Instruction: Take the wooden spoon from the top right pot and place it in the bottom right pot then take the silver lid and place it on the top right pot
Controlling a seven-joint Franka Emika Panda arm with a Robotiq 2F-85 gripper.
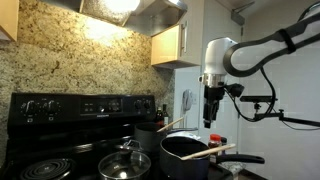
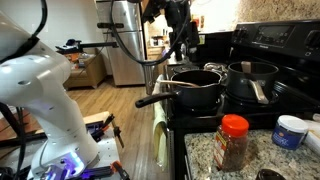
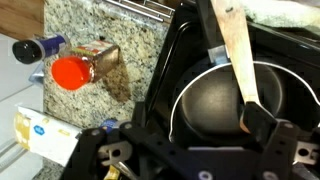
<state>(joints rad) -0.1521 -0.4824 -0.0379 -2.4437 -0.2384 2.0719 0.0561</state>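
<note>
Far left of the jaws in the wrist view: jar with orange cap (image 3: 72, 70), standing on the speckled counter (image 3: 120, 30). Straight below the jaws: black pot (image 3: 215, 105), with the wooden spoon (image 3: 238, 55) inside, resting across its rim. Jaws spread wide, gripping nothing. In an exterior view, down and left of the jaws: silver lid (image 1: 125, 163) on the stove (image 1: 70, 105), then grey pot (image 1: 150, 135) holding another wooden utensil (image 1: 172, 124). Gripper (image 1: 212, 120) well above both pots.
</note>
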